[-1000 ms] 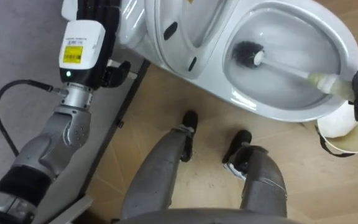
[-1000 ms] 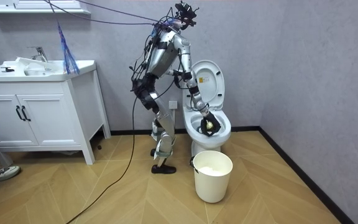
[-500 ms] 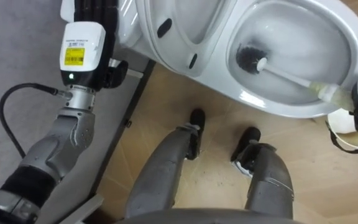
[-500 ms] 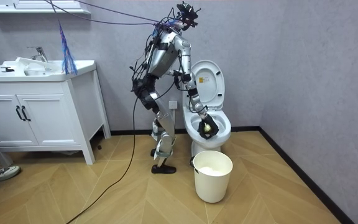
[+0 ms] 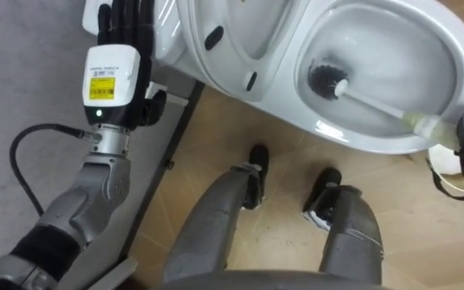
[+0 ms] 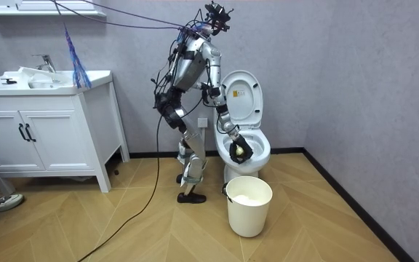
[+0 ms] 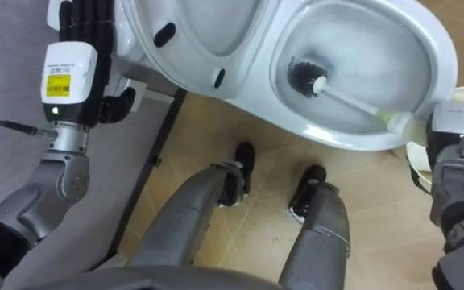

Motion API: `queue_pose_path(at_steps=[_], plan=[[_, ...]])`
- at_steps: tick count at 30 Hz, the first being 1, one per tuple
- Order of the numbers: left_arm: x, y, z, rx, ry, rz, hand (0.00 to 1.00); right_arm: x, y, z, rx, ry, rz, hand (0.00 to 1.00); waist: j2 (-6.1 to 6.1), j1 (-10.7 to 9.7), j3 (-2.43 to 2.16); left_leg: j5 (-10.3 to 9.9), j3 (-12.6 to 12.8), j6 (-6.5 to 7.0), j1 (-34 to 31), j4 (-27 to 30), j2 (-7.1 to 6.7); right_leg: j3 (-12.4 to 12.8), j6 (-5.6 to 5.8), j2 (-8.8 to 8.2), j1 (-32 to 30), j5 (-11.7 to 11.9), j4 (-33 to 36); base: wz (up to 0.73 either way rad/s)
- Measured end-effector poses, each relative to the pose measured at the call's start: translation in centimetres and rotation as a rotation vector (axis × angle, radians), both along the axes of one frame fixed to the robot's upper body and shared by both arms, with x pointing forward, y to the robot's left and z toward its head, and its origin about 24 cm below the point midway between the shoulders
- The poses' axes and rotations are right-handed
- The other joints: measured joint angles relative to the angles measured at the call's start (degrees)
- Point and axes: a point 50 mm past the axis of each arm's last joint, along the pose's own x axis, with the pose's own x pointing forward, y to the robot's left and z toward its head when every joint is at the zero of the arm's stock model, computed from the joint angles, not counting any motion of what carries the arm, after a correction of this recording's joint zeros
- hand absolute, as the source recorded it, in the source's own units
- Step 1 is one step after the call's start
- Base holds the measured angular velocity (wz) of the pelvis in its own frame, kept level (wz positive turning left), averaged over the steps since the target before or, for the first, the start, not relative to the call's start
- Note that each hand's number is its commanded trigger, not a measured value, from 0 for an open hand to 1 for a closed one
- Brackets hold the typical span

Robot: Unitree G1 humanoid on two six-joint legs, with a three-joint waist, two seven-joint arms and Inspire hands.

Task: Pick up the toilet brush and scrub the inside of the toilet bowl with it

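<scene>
The white toilet (image 5: 353, 138) stands before me with its lid (image 5: 232, 32) raised. A toilet brush (image 5: 325, 78) is in the bowl: its black bristle head rests against the bowl's left inner wall. Its white handle (image 5: 377, 103) slants down to the right over the rim. My right hand (image 7: 457, 143) is at the right edge, shut on the pale end of that handle. My left hand (image 5: 123, 32) is held up at the left beside the lid, fingers straight and holding nothing. In the room view I stand bent over the toilet (image 6: 247, 149).
A white bucket (image 6: 249, 205) stands on the wood floor just in front of the toilet, by my right side (image 5: 445, 157). A white vanity cabinet (image 6: 49, 138) with a sink is at the room view's left. Grey walls close in behind and beside the toilet.
The whole picture has shifted slightly. The brush head stays in the bowl, moved only a little along the left wall. My left hand's fingers show more fully.
</scene>
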Motion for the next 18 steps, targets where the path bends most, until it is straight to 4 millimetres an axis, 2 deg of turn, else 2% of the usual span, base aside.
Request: queue_pose_path(at_steps=[1,4,6,7,8,10,15,18], plan=[[0.1,0.0,0.1,-0.001,-0.004,0.002,0.00,0.4,0.1,0.3,0.009,-0.023,0.003,1.00,-0.66,0.4,0.45,-0.1,0.7,0.13,-0.3,0.0,0.06,0.7,0.00,-0.05,-0.8,0.0,0.5,-0.24],[0.4,0.2,0.4,-0.006,-0.025,0.011,0.00,1.8,0.3,1.3,0.035,-0.098,-0.013,1.00,-0.74,0.3,0.51,-0.1,0.8,0.13,-1.9,0.9,-0.14,1.5,-0.20,-0.38,-3.1,-0.1,2.3,-0.03],[0.6,0.5,0.8,-0.003,-0.051,0.020,0.00,3.0,0.4,2.3,0.047,-0.159,-0.019,1.00,-1.34,-0.5,0.91,-0.1,1.0,0.11,-2.8,1.7,-0.23,1.9,-0.45,-0.99,-4.4,-0.3,3.6,0.04],[0.8,0.7,1.1,-0.006,-0.068,0.031,0.00,3.9,0.4,3.3,0.051,-0.215,-0.018,1.00,-1.90,-0.6,1.28,-0.1,1.5,0.11,-3.5,2.4,-0.07,2.4,-0.61,-0.97,-5.4,-0.4,4.4,-0.08],[1.0,0.8,1.4,-0.008,-0.080,0.039,0.00,4.6,0.5,4.1,0.035,-0.255,-0.003,1.00,-2.12,-0.8,1.43,-0.1,1.9,0.09,-4.1,3.0,0.12,2.7,-0.68,-0.89,-6.1,-0.4,4.9,-0.09],[1.2,1.0,1.5,-0.003,-0.085,0.044,0.00,4.9,0.6,4.4,-0.001,-0.265,0.033,1.00,-2.57,-1.1,1.62,-0.2,1.9,0.00,-4.1,3.4,0.21,2.8,-0.83,-0.84,-6.2,-0.6,5.5,0.00],[1.6,1.3,1.8,-0.001,-0.096,0.063,0.00,5.5,1.6,4.8,-0.065,-0.280,0.137,1.00,-2.74,-1.1,1.65,-0.5,1.6,-0.31,-4.4,4.2,0.65,2.8,-1.16,0.28,-5.9,-0.3,5.3,-0.09],[1.3,1.7,1.4,0.006,-0.077,0.080,0.00,5.6,3.4,3.5,-0.064,-0.255,0.174,1.00,-2.39,-0.4,1.46,-0.7,1.5,-0.61,-3.7,4.0,1.84,2.3,-1.64,1.87,-4.6,1.0,3.3,-0.20]])
